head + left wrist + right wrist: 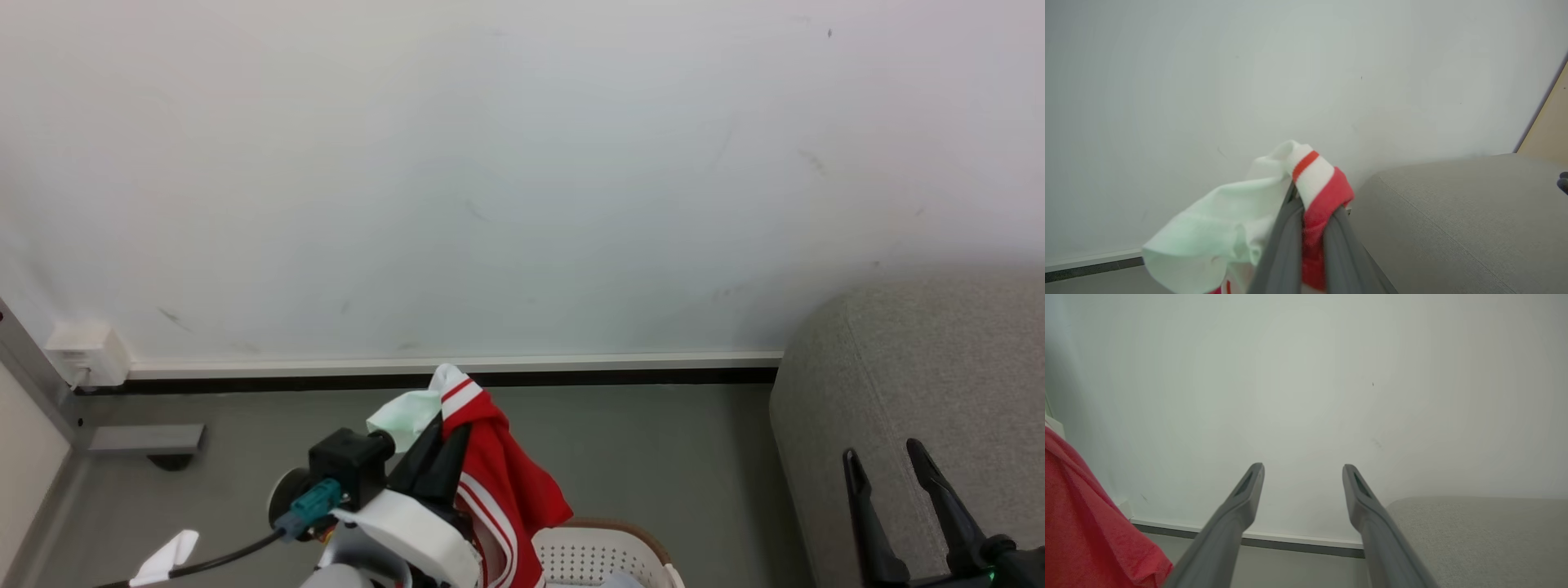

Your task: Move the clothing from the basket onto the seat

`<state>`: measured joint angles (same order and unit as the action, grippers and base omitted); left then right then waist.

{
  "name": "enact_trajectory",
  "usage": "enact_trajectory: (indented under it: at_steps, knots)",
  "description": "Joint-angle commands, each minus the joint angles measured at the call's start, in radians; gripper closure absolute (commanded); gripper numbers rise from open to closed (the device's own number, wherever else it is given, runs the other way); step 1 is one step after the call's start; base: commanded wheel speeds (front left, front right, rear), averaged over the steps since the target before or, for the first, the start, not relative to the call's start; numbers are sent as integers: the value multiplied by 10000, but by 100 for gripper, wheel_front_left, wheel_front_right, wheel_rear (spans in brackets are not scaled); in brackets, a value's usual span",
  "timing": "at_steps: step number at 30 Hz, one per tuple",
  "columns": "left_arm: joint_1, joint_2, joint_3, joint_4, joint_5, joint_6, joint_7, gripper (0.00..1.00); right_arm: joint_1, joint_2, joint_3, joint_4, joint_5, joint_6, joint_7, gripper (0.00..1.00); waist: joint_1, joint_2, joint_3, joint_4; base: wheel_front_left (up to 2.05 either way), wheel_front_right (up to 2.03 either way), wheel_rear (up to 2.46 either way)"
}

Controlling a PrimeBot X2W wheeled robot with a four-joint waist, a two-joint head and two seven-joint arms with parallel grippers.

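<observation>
Against a white wall, the left pincer [443, 431] grips the clothing [508, 483] above the basket [589, 559]; the right pincer [882, 451] stands open over the seat [922, 367].

The left gripper [1312, 196] pinches red clothing [1316, 185] with white trim and pale lining; the grey seat [1453, 220] lies to its right.

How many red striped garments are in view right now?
1: the soft red white-striped fabric garment hangs from the shut left gripper above the cream perforated plastic basket; more may be hidden inside it.
</observation>
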<state>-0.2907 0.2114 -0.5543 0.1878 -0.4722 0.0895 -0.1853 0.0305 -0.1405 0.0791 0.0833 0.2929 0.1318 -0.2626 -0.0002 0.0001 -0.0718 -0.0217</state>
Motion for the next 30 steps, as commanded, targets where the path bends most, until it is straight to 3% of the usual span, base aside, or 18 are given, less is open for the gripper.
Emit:
enact_trajectory:
  at_steps: [1,8,18,24,30]
  knots:
    - [112,171,72,-333,-83,76,127,100,45,-232,198,-71,108,-21,-31,0,2,-1,-49,37,0,0,0]
    - [138,466,107,-1297,-152,171,568,100,-414,-1191,1599,-333,815,-21,-33,0,2,-1,-70,154,0,0,0]
    - [-226,547,-412,-2451,-100,-133,1271,100,-2504,-3056,5830,-313,2057,-21,39,0,2,-1,-119,377,0,0,0]
    - [-439,391,-916,-2654,-131,-444,1695,100,-3815,-3360,7614,-210,2605,-21,145,0,2,-1,-123,516,0,0,0]
    - [-661,137,-1517,-2553,-196,-909,2018,100,-5046,-3073,9240,477,3319,-21,214,0,2,-1,-30,584,0,0,0]
